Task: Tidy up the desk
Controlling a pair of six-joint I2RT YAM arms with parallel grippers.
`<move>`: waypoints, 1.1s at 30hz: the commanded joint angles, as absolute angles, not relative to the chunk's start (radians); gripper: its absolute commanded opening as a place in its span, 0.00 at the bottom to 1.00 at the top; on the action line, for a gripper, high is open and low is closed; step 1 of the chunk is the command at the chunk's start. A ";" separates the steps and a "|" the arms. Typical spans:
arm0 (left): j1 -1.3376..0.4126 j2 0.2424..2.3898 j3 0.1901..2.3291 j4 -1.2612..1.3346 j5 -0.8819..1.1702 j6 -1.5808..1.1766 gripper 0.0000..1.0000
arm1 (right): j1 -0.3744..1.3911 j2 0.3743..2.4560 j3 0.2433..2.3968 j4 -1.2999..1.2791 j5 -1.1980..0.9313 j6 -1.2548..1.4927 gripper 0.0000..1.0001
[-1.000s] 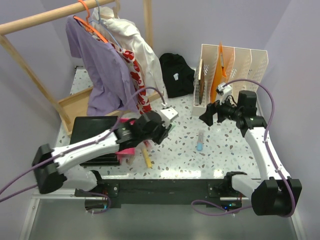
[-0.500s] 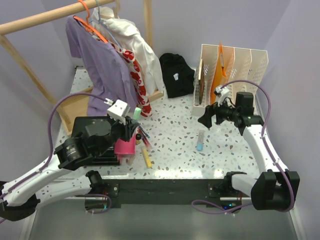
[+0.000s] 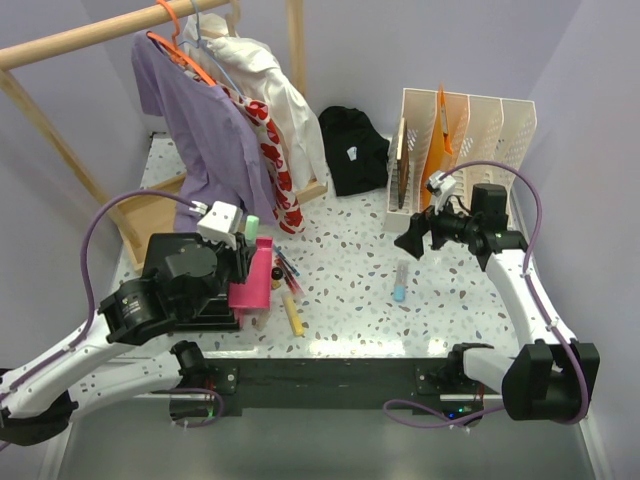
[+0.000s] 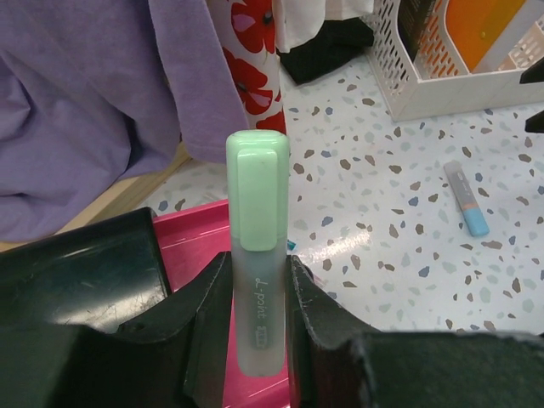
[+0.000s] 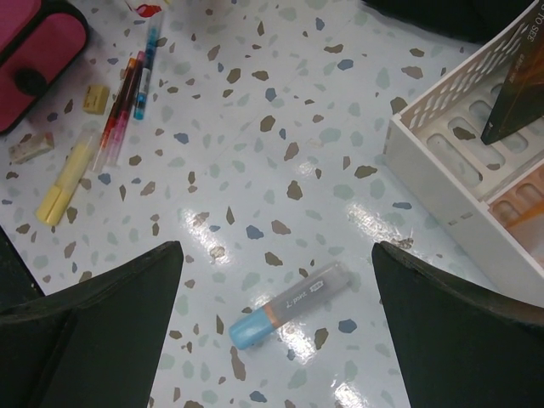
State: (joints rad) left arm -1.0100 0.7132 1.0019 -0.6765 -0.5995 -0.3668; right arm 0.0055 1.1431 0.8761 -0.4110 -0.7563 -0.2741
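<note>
Your left gripper (image 4: 257,272) is clamped on the green highlighter (image 4: 257,212), which stands upright between the jaws with its cap up, directly above the pink case (image 3: 250,288). So the step in hand looks like dropping it into that case. Before you let go, check from the left wrist view that the pen's lower end sits over the pink interior and not over the case's rim. Only a strip of pink shows beside the fingers, so I cannot tell how much room you have. Lower until the pen is close to the case's floor, tilt it so it lies along the case's length, then part the jaws slowly. Released upright from height, it will likely bounce out. The desk (image 3: 350,300) carries the pink case near its front left and runs out to the case's right, where the rest of the clutter lies. A yellow highlighter (image 5: 64,183) lies just beside the case's near right corner, and a few pens (image 5: 127,93) lie just to its right. A blue highlighter (image 5: 289,310) lies well apart to the right of the case. Your right gripper (image 3: 413,240) hangs over that blue highlighter with its jaws wide apart and holding nothing. Leave it parked there, far to the right of the case, so the two arms do not crowd each other during the drop.
</note>
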 commanded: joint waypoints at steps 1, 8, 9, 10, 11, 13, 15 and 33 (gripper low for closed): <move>-1.006 0.723 1.026 -0.699 -0.655 -0.413 0.00 | 0.003 1.121 0.873 -0.405 -0.796 -0.296 0.98; -1.006 0.750 1.034 -0.715 -0.698 -0.433 0.00 | 0.003 1.112 0.873 -0.408 -0.804 -0.301 0.98; -1.006 0.758 1.037 -0.719 -0.703 -0.436 0.00 | 0.003 1.112 0.873 -0.408 -0.804 -0.301 0.98; -1.006 0.771 1.042 -0.726 -0.707 -0.442 0.00 | 0.002 1.109 0.873 -0.407 -0.807 -0.301 0.98; -1.006 0.778 1.042 -0.730 -0.715 -0.445 0.00 | 0.002 1.109 0.873 -0.407 -0.810 -0.301 0.98; -1.006 0.798 1.040 -0.732 -0.716 -0.451 0.00 | 0.002 1.109 0.874 -0.410 -0.816 -0.301 0.98; -1.005 0.817 1.035 -0.732 -0.716 -0.454 0.00 | 0.002 1.109 0.876 -0.413 -0.818 -0.301 0.98; -0.956 0.879 0.867 -0.724 -0.715 -0.511 0.12 | 0.003 1.111 0.874 -0.416 -0.816 -0.305 0.98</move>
State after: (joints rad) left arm -0.9749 0.8841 0.8825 -0.7498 -0.6941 -0.4847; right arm 0.0055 1.1290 0.8745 -0.4164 -0.7998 -0.2893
